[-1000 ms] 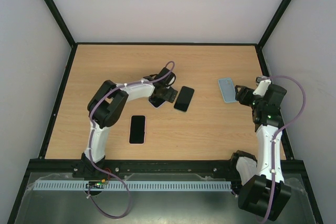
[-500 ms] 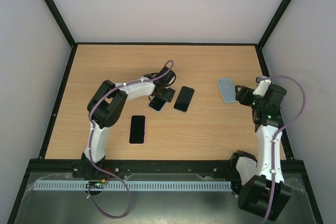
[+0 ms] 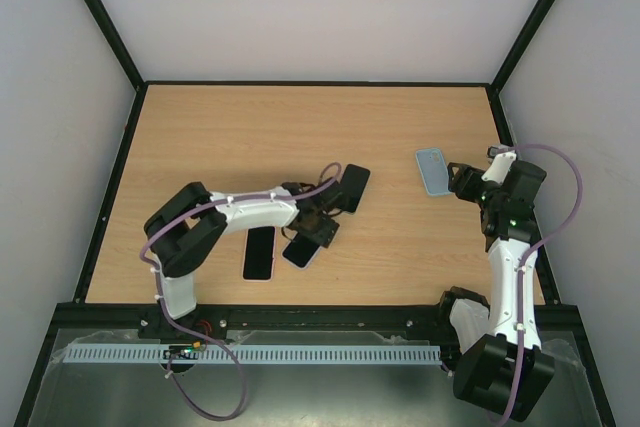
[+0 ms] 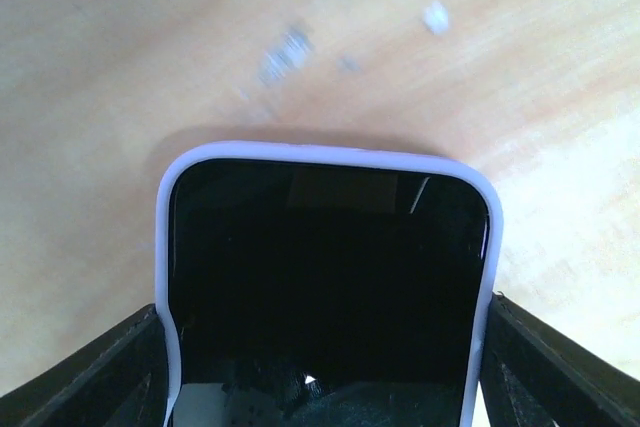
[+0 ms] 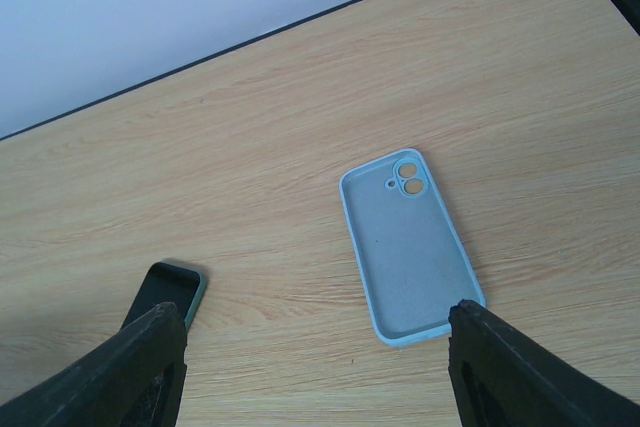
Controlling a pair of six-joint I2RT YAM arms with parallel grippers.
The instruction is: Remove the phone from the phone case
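A black-screened phone (image 4: 325, 257) sits in a lavender phone case (image 4: 330, 154). My left gripper (image 4: 325, 367) is shut on it, one finger against each long side of the case. From above, this phone (image 3: 301, 250) lies just in front of the left gripper (image 3: 312, 228), near the table's middle. My right gripper (image 3: 458, 179) hovers open at the right side with nothing between its fingers. An empty light-blue case (image 5: 408, 247) lies on the wood below the right gripper (image 5: 315, 367).
A second phone in a pale case (image 3: 259, 252) lies screen-up just left of the held one. A dark phone with a green edge (image 3: 351, 187) lies behind the left gripper and also shows as the dark phone (image 5: 165, 292) in the right wrist view. The empty light-blue case (image 3: 432, 170) is at the right.
The left jaws have closed on the lavender-cased phone, and the left arm has drawn it back toward the near edge, beside the pale-cased phone. The right arm has not moved.
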